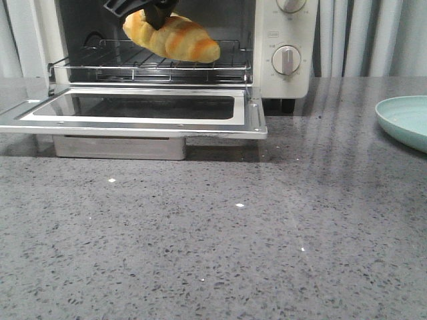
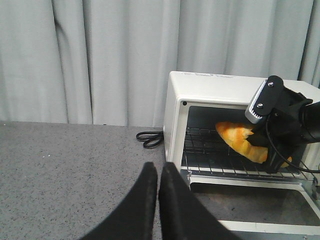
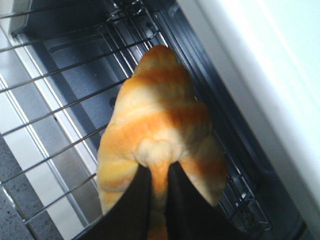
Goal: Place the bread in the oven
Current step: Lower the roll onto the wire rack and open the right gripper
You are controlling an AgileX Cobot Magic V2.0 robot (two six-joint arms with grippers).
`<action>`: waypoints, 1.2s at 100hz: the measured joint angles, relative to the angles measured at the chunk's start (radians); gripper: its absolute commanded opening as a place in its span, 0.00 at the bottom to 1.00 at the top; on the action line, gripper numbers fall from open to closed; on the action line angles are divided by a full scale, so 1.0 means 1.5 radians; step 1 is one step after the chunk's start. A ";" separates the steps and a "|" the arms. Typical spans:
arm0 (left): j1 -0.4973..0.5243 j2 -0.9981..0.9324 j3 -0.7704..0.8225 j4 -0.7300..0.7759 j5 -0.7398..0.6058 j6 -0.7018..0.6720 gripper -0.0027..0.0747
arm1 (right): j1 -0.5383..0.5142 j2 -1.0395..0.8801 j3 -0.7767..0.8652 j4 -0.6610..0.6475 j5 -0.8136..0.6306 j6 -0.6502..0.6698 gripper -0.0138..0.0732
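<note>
Seemingly, right gripper (image 1: 152, 15) pinches bread (image 1: 175, 37).

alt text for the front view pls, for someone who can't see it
The right gripper holds the bread just above the wire rack inside the open oven. The oven's glass door lies folded down over a grey speckled counter, with a pale blue plate at the right edge.

Right claw (image 2: 267, 150) grips bread (image 2: 240, 141) inside oven (image 2: 220, 90).
</note>
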 measured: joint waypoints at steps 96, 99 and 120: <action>0.000 -0.058 0.000 0.006 0.018 -0.001 0.01 | 0.078 -0.016 0.000 -0.001 0.058 0.003 0.57; 0.000 -0.072 0.002 0.010 0.018 -0.001 0.01 | 0.083 -0.023 0.000 -0.001 0.062 0.004 0.57; 0.000 -0.148 0.040 0.015 0.017 -0.001 0.01 | 0.123 -0.069 0.000 -0.001 0.117 0.030 0.57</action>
